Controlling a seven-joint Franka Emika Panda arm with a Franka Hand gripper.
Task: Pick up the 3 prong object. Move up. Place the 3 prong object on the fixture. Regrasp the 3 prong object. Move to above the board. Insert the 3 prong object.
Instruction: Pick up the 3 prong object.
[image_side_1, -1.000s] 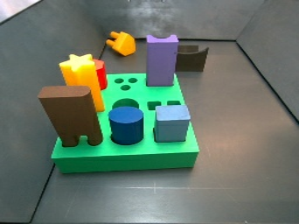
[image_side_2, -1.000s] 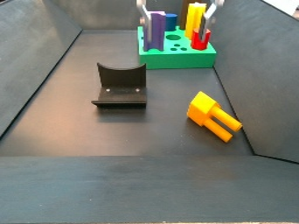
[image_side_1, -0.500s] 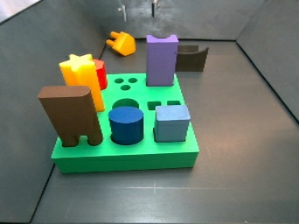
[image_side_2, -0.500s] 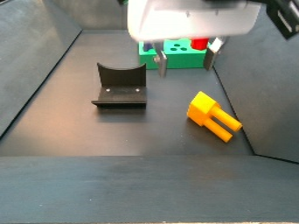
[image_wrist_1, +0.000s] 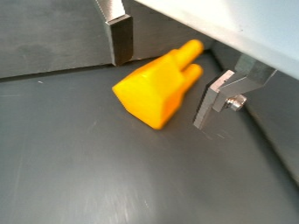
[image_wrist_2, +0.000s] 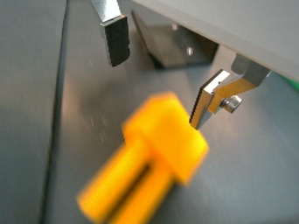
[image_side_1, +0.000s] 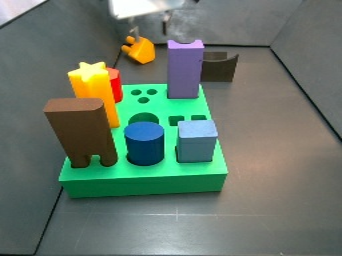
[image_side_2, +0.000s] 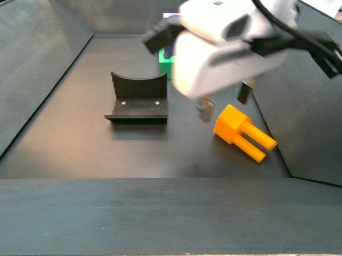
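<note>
The two-finger gripper (image_wrist_1: 167, 74) is being held with its flat silver plates spread wide apart and nothing clamped between them; in both wrist views the small orange plastic block with short prongs (image_wrist_1: 160, 82) is being seen lying on the dark floor in the gap below the fingers (image_wrist_2: 117, 40), untouched by either pad; in a wrist view the block (image_wrist_2: 155, 154) is being shown blurred, but its two prongs can still be counted there. Compared with the frames of a second and half a second ago, the gripper is being brought down from high over the far end of the enclosure to just above the orange block; in a side view the white gripper body (image_side_2: 221, 55) is now being seen close over the block (image_side_2: 245, 132), which is being left where it lay, near the right wall. This is being judged as the approach to the first pick; the grasp is not yet made. The dark brown notched fixture (image_side_2: 138, 97) is being seen standing apart from the block, unoccupied; the bright green square board (image_side_1: 147, 140) is being seen well apart, carrying a tall purple block (image_side_1: 185, 68), a yellow star-topped block (image_side_1: 92, 84), a brown arch-shaped block (image_side_1: 80, 130), a blue cylinder (image_side_1: 144, 141) and a pale blue cube (image_side_1: 197, 140); its three small round holes (image_side_1: 144, 95) are being left free for the later insertion.
</note>
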